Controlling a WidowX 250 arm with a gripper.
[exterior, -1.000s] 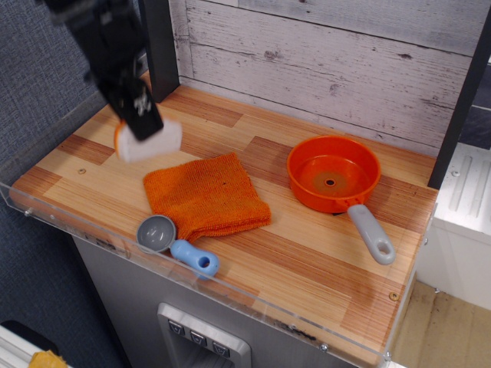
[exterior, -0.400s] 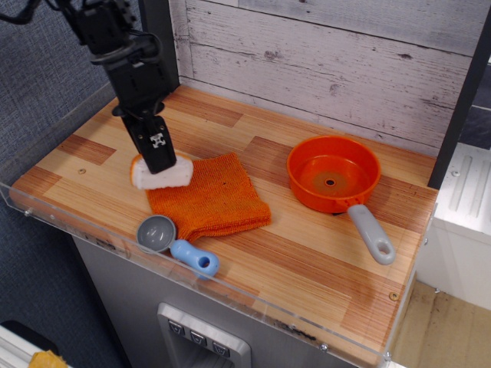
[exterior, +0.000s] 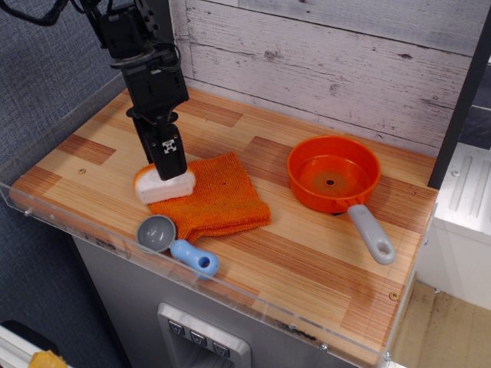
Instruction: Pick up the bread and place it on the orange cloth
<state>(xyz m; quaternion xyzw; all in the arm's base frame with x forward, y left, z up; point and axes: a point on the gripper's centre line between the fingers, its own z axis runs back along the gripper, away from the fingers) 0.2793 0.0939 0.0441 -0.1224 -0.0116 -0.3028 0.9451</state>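
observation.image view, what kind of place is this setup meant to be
Most likely a toy kitchen counter set up for robot trials: a wood-patterned countertop with a clear plastic front lip, a plank-look back wall, and play cookware, an orange pan and a small grey-and-blue scoop.

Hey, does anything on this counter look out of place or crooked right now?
Only slightly: the bread, under the gripper, overhangs the left edge of the orange cloth rather than lying centered. Nothing looks spilled or damaged.

A single camera looked down from the front at an angle onto the wooden counter (exterior: 307, 245), from moderately near. It faced the plank back wall (exterior: 330, 54), with the counter's clear front edge nearest the lens.
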